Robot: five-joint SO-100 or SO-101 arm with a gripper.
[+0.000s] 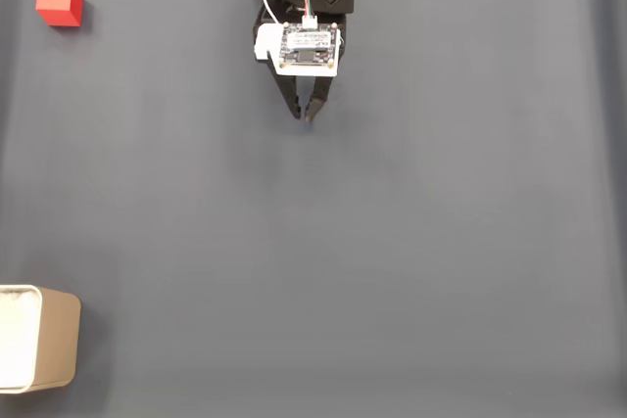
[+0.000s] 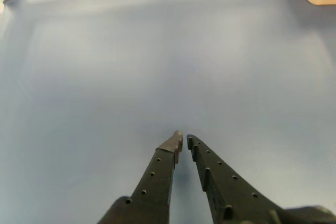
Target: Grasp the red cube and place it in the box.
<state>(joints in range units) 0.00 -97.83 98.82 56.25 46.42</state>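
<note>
gripper [image 2: 182, 140] clenched, holding nothing | red cube [image 1: 59, 2] far left of it | box [image 1: 37, 351] lower-left corner, fixed view

The mat [image 1: 392, 242] looks like smooth, matt grey cloth. The red cube [image 1: 59, 1] at ten o'clock has plain matt faces, while the gripper [image 2: 184, 141] is dull black plastic with small dimples. The box [image 1: 61, 340] at eight o'clock looks smooth, matt beige.

We see a dark grey mat [image 1: 392, 242] covering the table. On it, in the fixed view, the red cube [image 1: 59, 2] sits upper left and the box [image 1: 44, 349] lower left, well apart.
</note>
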